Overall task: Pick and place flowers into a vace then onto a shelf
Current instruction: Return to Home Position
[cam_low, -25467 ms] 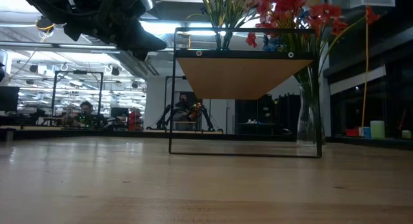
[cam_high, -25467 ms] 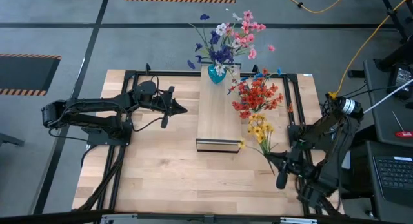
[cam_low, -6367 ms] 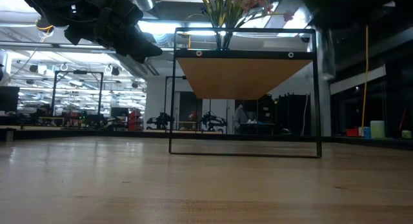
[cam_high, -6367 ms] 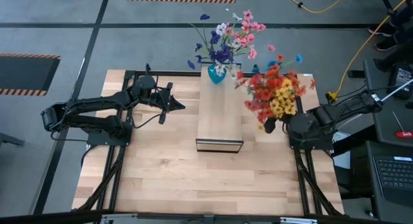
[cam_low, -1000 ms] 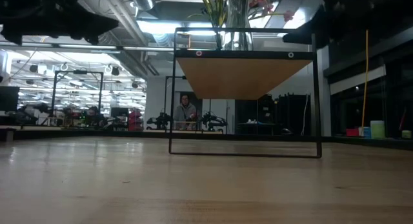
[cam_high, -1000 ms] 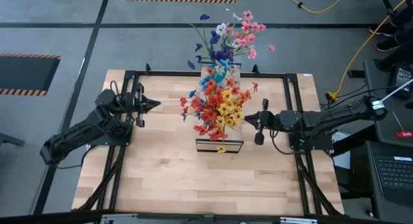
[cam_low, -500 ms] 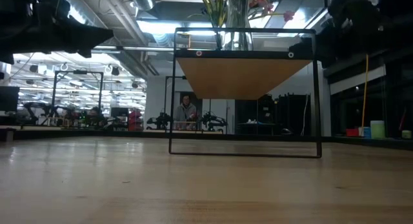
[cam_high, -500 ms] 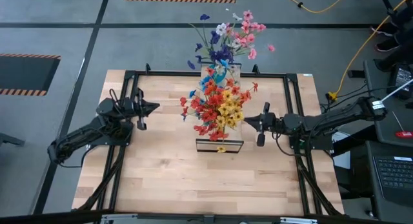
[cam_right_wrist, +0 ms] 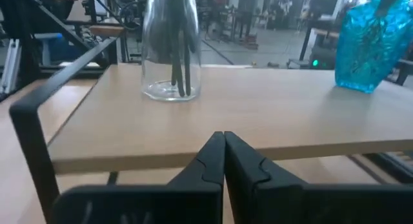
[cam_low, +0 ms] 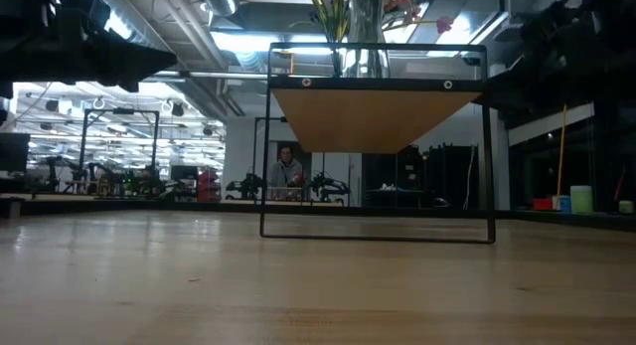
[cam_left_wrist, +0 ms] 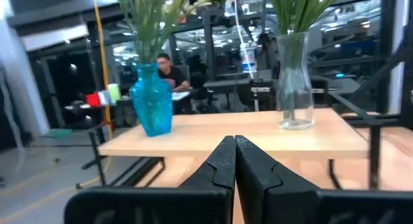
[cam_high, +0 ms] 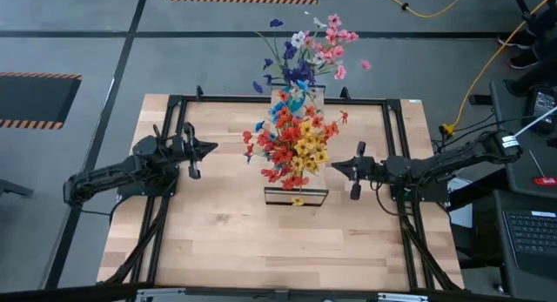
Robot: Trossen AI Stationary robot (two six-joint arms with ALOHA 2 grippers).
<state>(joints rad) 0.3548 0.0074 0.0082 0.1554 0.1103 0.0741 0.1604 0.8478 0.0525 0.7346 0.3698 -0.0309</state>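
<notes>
1. The left tool (cam_high: 198,151) hangs above the worktop (cam_high: 226,241), its two fingers pressed together with nothing between them. The right tool (cam_high: 341,169) faces it in the same state.
2. The shelf (cam_right_wrist: 258,114) lies between the two tools. On it, ahead of each tool and a little to one side, stands the clear vase (cam_right_wrist: 171,50) holding the red, orange and yellow flowers (cam_high: 291,145) (their stems show dark through the glass in the right wrist view).
3. A blue vase (cam_left_wrist: 153,98) with its own sprigs stands farther along the plank, apart from the clear one.
4. The clear vase looks like rigid, smooth glass, so it is likely slippery and breakable. The tall bunch probably makes it top-heavy. A tool should close around the narrow part of the body, not the rim.
5. The flowers look light, with thin springy stems and soft blooms. They are best taken low on the stems, never by the heads.
</notes>
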